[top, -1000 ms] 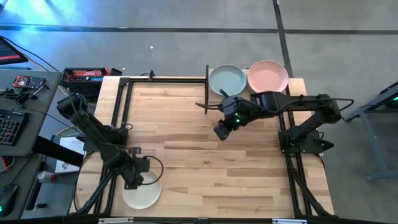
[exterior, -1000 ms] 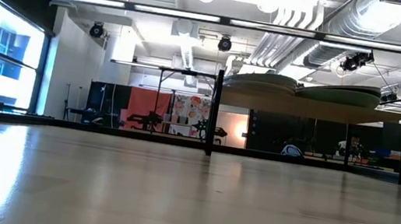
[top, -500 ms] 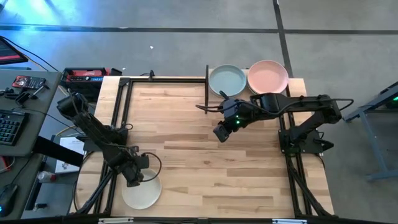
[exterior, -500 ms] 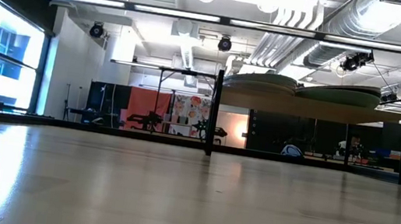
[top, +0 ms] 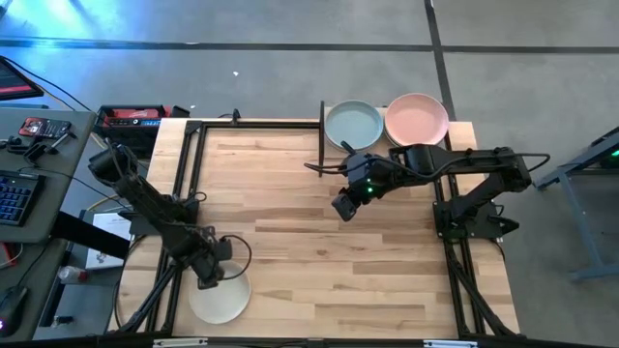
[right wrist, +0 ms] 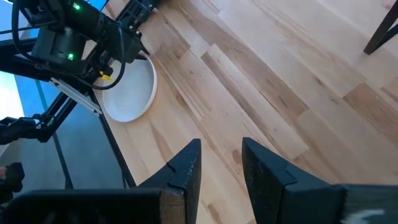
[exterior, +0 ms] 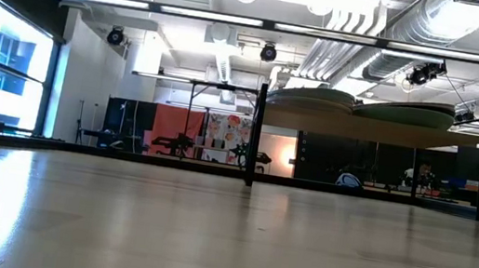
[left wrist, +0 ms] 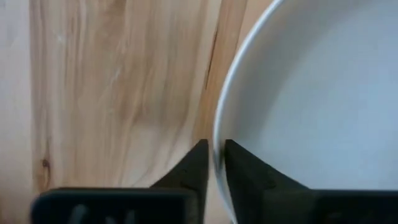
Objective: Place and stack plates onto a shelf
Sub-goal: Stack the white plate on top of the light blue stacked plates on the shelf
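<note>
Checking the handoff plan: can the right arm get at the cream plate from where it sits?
Probably not: the cream plate lies at the table's opposite near corner, with the left tool closed on its rim; the right tool hovers mid-table.

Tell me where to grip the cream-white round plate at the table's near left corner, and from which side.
Grip the cream-white round plate by its thin raised rim at the edge facing the table's middle, coming from above. It lies flat, so only the rim offers a pinch. The left claw already straddles that rim, one finger inside and one outside.

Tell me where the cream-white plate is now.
In the high view, the cream-white plate lies at the table's near left edge, its rim between the left gripper fingers.
</note>
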### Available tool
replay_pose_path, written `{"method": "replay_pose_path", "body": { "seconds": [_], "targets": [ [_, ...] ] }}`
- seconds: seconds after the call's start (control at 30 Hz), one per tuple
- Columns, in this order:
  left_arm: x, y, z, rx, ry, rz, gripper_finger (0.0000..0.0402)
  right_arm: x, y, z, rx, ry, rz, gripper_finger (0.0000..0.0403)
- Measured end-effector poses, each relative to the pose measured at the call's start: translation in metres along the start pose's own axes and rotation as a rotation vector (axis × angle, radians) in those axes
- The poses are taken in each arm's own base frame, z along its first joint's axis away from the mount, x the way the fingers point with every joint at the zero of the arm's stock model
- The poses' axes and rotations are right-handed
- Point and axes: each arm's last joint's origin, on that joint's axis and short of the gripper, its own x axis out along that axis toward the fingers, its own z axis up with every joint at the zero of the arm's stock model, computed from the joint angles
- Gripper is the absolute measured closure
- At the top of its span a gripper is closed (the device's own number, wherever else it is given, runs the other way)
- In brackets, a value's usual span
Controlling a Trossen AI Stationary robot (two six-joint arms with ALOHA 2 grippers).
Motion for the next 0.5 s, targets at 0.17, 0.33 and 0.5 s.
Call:
{"method": "replay_pose_path", "body": {
  "seconds": [0.17,0.33,0.5],
  "targets": [
    [0.0,0.001,0.006,-0.023,-0.005,-0.032,0.0393,0.0,0.0,0.0,-0.014,0.001,0.0,0.0308],
    [0.0,0.004,0.016,-0.073,0.002,-0.06,0.0398,0.0,0.0,0.0,-0.021,0.002,-0.002,0.0308],
    [-0.011,0.004,0.034,-0.091,-0.011,-0.1,0.0399,0.0,-0.001,0.0,-0.066,-0.024,-0.033,0.0308]
  ]
}}
